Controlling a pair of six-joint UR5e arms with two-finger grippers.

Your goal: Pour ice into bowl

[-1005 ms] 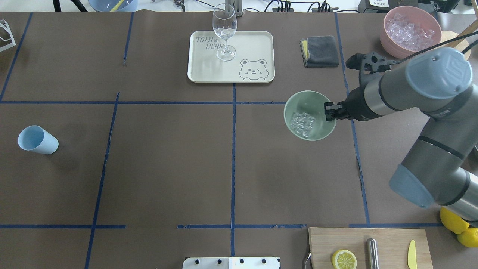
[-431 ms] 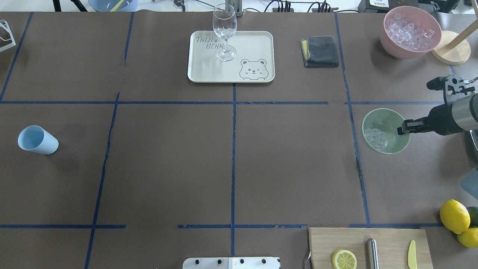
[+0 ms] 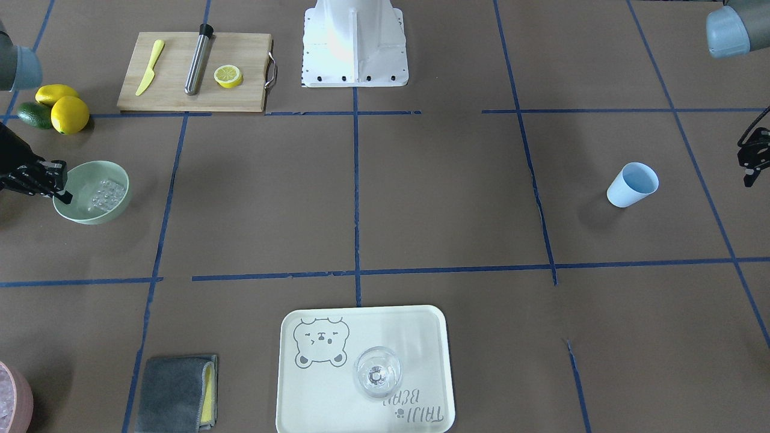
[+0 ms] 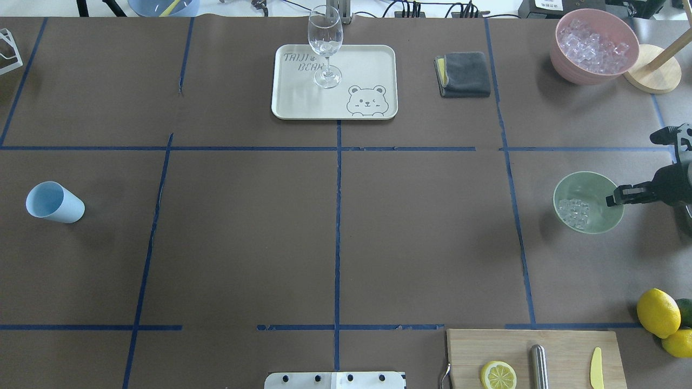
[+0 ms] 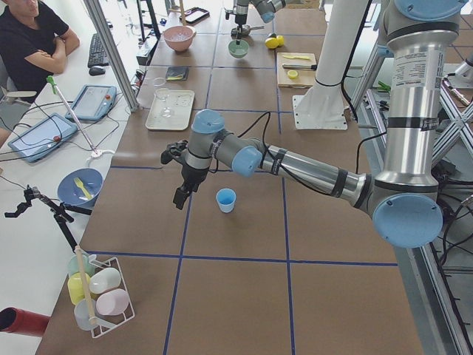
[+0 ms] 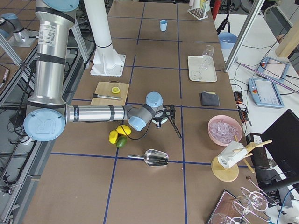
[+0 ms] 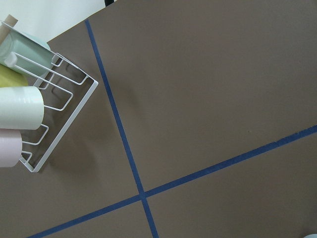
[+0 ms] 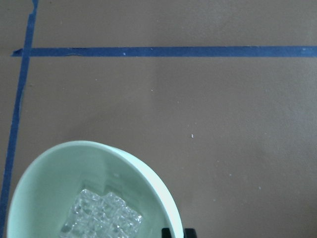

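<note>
The mint-green bowl [image 4: 592,183] is near the table's right edge, low over the table. A cluster of clear ice cubes [image 4: 574,212] lies in its bottom. My right gripper [image 4: 616,199] is shut on the bowl's right rim. The front-facing view shows the bowl [image 3: 90,177], the ice [image 3: 105,195] and the gripper [image 3: 60,192] at its left edge. The right wrist view shows the bowl [image 8: 59,168] and the ice [image 8: 101,218] below the camera. My left gripper [image 3: 749,162] hangs empty beside the light blue cup [image 4: 54,202]. I cannot tell whether it is open.
A pink bowl [image 4: 565,59] of ice stands at the back right. A tray [image 4: 367,65] holds a wine glass [image 4: 325,46], with a grey cloth [image 4: 463,74] beside it. Lemons [image 4: 658,312] and a cutting board [image 4: 562,351] are front right. A cup rack [image 7: 49,109] is by the left arm.
My right gripper has carried the bowl with the ice from right of the table's middle to the right edge, slightly nearer the robot. The cup has not moved.
</note>
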